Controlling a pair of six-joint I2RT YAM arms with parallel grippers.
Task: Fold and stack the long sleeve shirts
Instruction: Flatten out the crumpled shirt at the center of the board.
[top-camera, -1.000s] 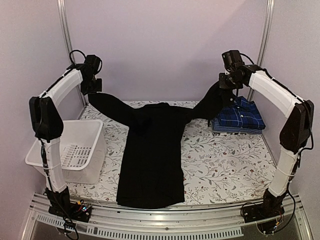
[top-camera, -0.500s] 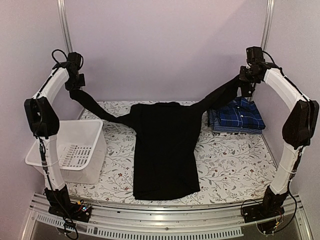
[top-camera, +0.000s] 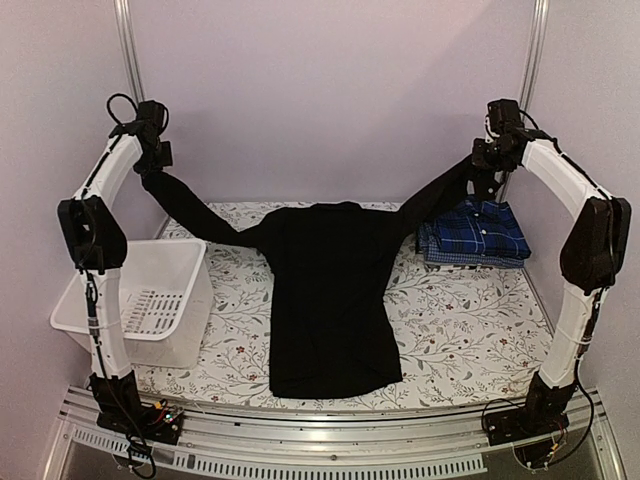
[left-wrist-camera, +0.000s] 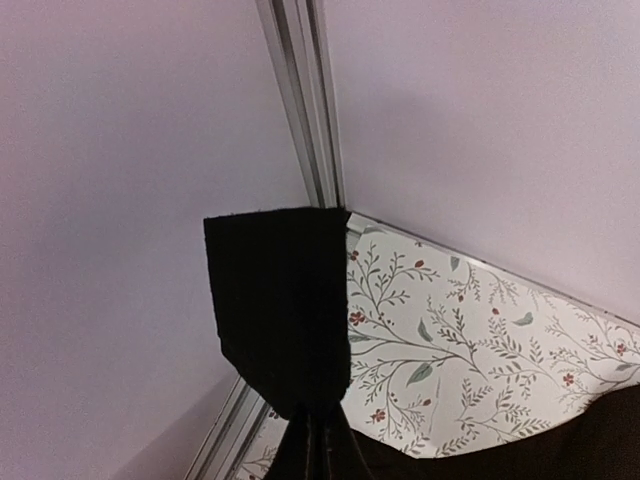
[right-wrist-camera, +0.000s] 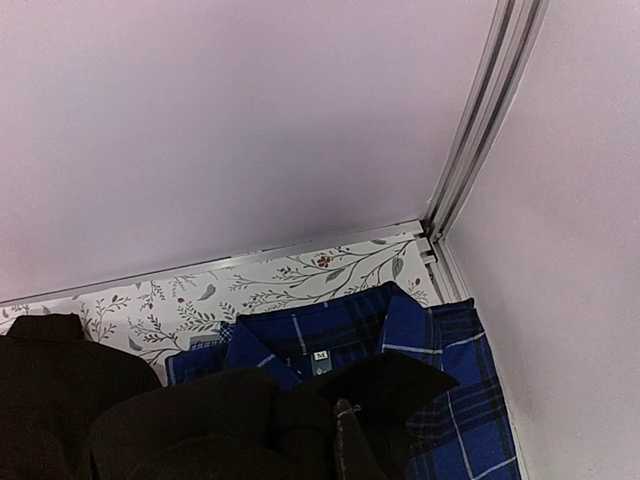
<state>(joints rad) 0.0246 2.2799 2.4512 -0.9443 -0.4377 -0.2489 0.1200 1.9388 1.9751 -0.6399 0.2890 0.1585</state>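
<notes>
Black shirt (top-camera: 330, 300) is lying with its body flat across the middle of the floral table (top-camera: 460, 320), collar toward the top of the frame and hem reaching close to the table's lower edge. Its two sleeves are stretching up and outward to the upper left and upper right. A white basket (top-camera: 185, 300) is sitting at the lower left, and the plaid shirt (top-camera: 480, 235) is resting folded at the right, just under the raised right sleeve. The left gripper (top-camera: 150, 170) is pinching the left sleeve between closed fingers, and the right gripper (top-camera: 488, 170) is clamping a bunched fold of the right sleeve.

As I judge it, both holds are well in from the cuff ends, so a sleeve is unlikely to be slipping free under tension. The right sleeve, if lowered carelessly, could be dragging across the plaid shirt and pulling it open.
</notes>
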